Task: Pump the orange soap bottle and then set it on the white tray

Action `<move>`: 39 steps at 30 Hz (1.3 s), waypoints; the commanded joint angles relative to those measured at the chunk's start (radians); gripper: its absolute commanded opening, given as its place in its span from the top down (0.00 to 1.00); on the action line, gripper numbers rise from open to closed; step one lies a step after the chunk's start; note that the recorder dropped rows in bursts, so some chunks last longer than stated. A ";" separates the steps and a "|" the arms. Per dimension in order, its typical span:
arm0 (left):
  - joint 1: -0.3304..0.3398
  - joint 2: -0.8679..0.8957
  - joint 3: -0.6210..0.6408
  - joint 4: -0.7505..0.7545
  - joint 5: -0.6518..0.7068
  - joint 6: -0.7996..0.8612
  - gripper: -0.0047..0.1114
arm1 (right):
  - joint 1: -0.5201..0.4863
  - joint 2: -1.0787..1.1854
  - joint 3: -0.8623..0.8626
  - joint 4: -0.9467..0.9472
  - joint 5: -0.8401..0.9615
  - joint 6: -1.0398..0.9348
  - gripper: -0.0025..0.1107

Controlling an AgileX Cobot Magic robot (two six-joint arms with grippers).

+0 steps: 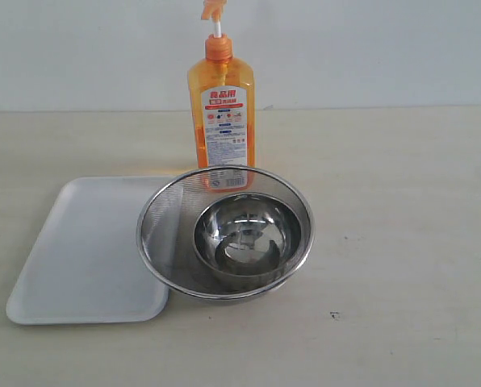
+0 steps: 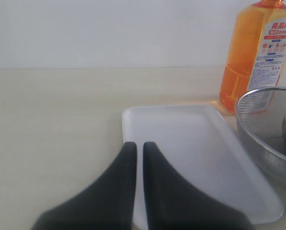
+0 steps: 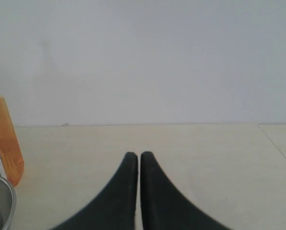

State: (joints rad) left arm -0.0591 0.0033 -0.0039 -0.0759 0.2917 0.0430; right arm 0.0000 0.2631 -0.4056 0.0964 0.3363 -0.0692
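Observation:
The orange soap bottle (image 1: 221,113) stands upright at the back of the table, its pump head up, just behind a steel strainer bowl. The left wrist view shows its body (image 2: 256,55); the right wrist view catches only its edge (image 3: 6,143). The white tray (image 1: 87,250) lies flat to the left of the strainer, touching its rim. My left gripper (image 2: 139,143) is shut with nothing in it, held in front of the white tray (image 2: 191,153), short of its near edge. My right gripper (image 3: 138,154) is shut and holds nothing, over bare table to the right of the bottle. Neither gripper shows in the exterior view.
A round steel mesh strainer (image 1: 164,218) sits in front of the bottle with a smaller steel bowl (image 1: 247,234) inside it. In the left wrist view the strainer (image 2: 263,124) lies beside the tray. A white wall runs behind the table.

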 commanded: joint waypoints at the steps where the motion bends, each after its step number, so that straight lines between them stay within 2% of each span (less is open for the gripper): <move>1: 0.006 -0.003 0.004 -0.011 0.001 0.004 0.92 | 0.000 0.006 -0.007 0.002 -0.020 0.003 0.98; 9: 0.006 -0.003 0.004 -0.011 0.001 0.004 0.92 | 0.000 0.006 -0.007 0.002 -0.081 0.005 0.98; 25: 0.006 -0.003 0.004 -0.011 0.001 0.004 0.92 | 0.000 0.006 -0.007 0.002 -0.093 0.007 0.98; 39: 0.006 -0.003 0.004 -0.011 -0.199 0.003 0.92 | 0.000 0.006 -0.007 0.002 -0.093 0.007 0.98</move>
State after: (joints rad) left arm -0.0591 0.0033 -0.0039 -0.0759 0.1422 0.0430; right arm 0.0000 0.2631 -0.4056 0.0964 0.2557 -0.0654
